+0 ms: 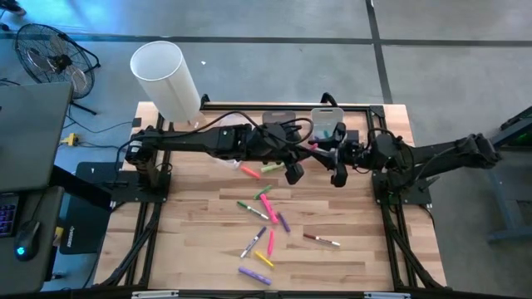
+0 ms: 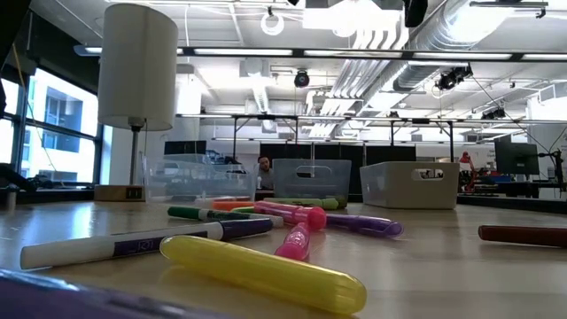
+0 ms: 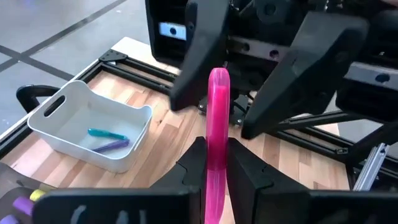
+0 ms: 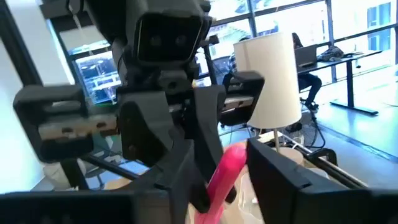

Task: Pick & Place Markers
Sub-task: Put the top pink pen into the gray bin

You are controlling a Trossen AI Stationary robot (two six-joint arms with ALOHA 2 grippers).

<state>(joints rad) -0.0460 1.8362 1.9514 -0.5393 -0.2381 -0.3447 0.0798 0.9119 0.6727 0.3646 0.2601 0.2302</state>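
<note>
Where the two arms meet above the table's back edge, a glossy pink plastic marker (image 3: 217, 143) stands pinched by the left gripper (image 3: 217, 163); the right gripper (image 4: 219, 180) straddles it, fingers spread. Nearby, a white bin (image 3: 87, 124) holds two markers; loose markers (image 1: 264, 218) litter the wooden table (image 1: 349, 266).

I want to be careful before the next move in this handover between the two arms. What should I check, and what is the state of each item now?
1. Left claw shut on the pink plastic marker: ok.
2. Right claw placed around the marker's free end: ok, one finger on each side.
3. Right claw closed on the marker: not ok, its jaws are open with gaps.
4. White plastic bin has room: ok, it holds only a teal marker and a purple marker.
5. Marker will not slip on release: cannot tell.
</note>
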